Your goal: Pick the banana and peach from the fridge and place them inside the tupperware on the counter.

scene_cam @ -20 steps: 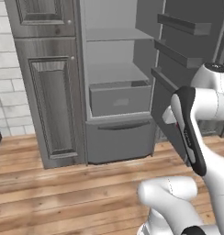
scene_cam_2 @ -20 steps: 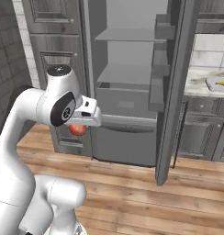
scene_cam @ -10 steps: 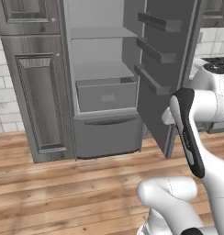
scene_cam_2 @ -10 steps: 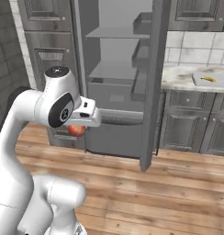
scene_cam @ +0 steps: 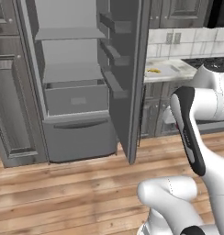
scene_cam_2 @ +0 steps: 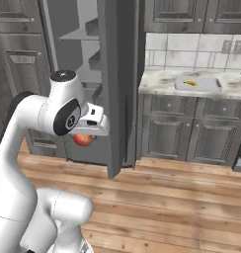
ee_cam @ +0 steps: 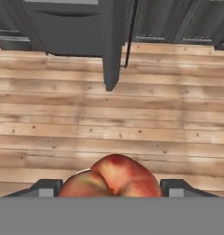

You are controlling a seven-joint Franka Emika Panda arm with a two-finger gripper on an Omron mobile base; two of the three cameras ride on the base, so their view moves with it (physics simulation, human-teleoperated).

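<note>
My gripper [scene_cam_2: 84,138] is shut on the red-orange peach [scene_cam_2: 83,140] and holds it low, above the wooden floor. In the hand view the peach [ee_cam: 112,178] sits between the two dark fingertips [ee_cam: 44,187]. The yellow banana [scene_cam_2: 190,83] lies inside the light-grey tupperware [scene_cam_2: 206,85] on the marbled counter [scene_cam_2: 157,81], to the right of the gripper and higher. From the left base view the banana [scene_cam: 153,71] and tupperware [scene_cam: 172,69] show beyond the fridge door. The grey fridge [scene_cam: 72,98] stands open, its drawer pushed in.
The open fridge door [scene_cam_2: 115,79] with its racks juts out between the gripper and the counter. Dark wood-grain cabinets [scene_cam_2: 172,133] with round knobs sit under the counter. A dark stove top [scene_cam: 210,62] lies at the counter's far right. Wooden floor [ee_cam: 132,119] spreads below.
The whole picture has shifted: the base has driven right, so the fridge slid left in view and the counter came nearer. The peach stays in the shut gripper.
</note>
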